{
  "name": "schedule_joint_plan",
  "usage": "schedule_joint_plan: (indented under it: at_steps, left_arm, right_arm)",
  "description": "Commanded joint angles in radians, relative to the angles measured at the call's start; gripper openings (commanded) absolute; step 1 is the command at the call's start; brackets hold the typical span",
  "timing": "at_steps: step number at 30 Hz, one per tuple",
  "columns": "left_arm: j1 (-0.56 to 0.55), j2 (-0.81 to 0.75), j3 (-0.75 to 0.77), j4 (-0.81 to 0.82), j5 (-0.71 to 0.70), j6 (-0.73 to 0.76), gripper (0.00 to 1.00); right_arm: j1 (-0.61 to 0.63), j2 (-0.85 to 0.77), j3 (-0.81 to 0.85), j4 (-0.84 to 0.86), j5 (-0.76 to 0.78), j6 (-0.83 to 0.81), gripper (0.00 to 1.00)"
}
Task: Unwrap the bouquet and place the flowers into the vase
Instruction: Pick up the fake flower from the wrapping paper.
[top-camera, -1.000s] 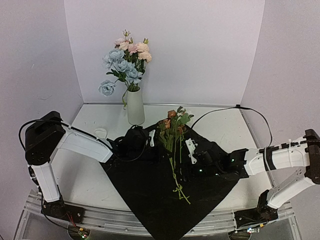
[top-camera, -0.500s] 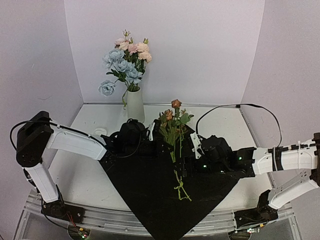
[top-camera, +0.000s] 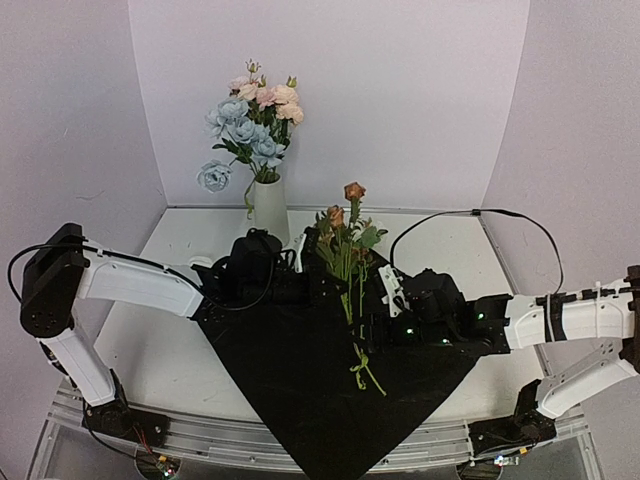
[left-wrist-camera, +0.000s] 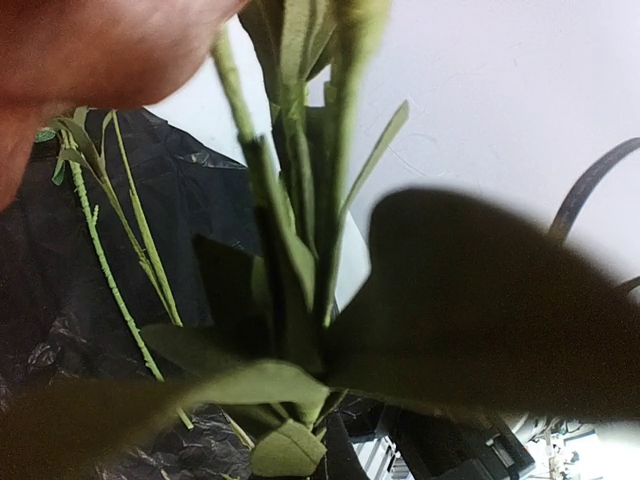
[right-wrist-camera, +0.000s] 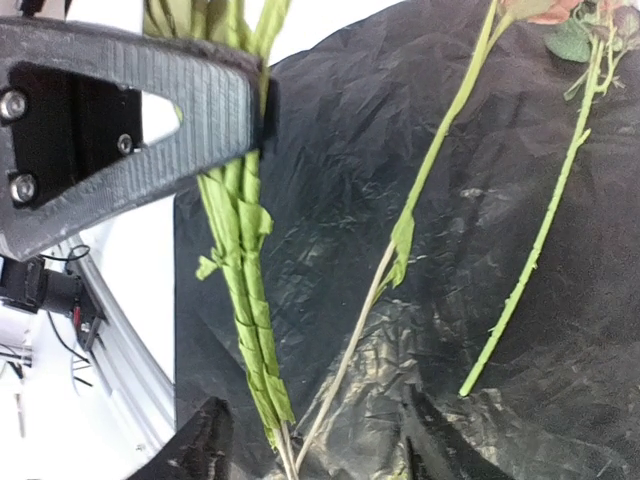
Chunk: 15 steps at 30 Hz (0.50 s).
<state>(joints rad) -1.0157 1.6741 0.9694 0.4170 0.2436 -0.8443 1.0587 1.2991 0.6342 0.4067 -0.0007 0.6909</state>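
The white vase (top-camera: 269, 215) stands at the back with blue and pink flowers (top-camera: 252, 120) in it. The bouquet is unwrapped: its black sheet (top-camera: 300, 380) lies flat. My left gripper (top-camera: 315, 265) is shut on a bunch of rust and peach flowers (top-camera: 345, 240), held nearly upright, stem ends (top-camera: 362, 368) low over the sheet. Leaves (left-wrist-camera: 300, 250) fill the left wrist view and hide the fingers. In the right wrist view the left gripper's grey finger (right-wrist-camera: 130, 130) clamps the taped green stems (right-wrist-camera: 245, 300). My right gripper (right-wrist-camera: 315, 445) (top-camera: 368, 318) is open, its jaws either side of the stems' lower ends.
A loose green stem (right-wrist-camera: 540, 260) lies on the sheet (right-wrist-camera: 480, 130) to the right. A small white object (top-camera: 203, 265) sits on the table (top-camera: 450, 250) behind the left arm. A black cable (top-camera: 450, 213) runs along the back right. Purple walls close three sides.
The left gripper has lifted the bunch, so the blooms stand higher and the stem ends have slid back. The right gripper has moved slightly right and back.
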Motion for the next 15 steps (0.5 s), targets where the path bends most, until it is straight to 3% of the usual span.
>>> schedule_joint_plan:
  at_steps: [1,6,15]
  left_arm:
    - [-0.003,-0.056,0.015,0.025,0.012,0.019,0.0]
    - [-0.003,-0.061,0.007,0.025,0.008,0.018,0.0]
    - [-0.003,-0.058,0.012,0.024,-0.004,0.02,0.01]
  right_arm:
    - [-0.006,-0.005,0.003,0.047,-0.038,0.007,0.47]
    - [-0.005,-0.001,0.007,0.052,-0.046,0.002,0.29]
    - [-0.005,0.005,0.016,0.056,-0.064,-0.02,0.08]
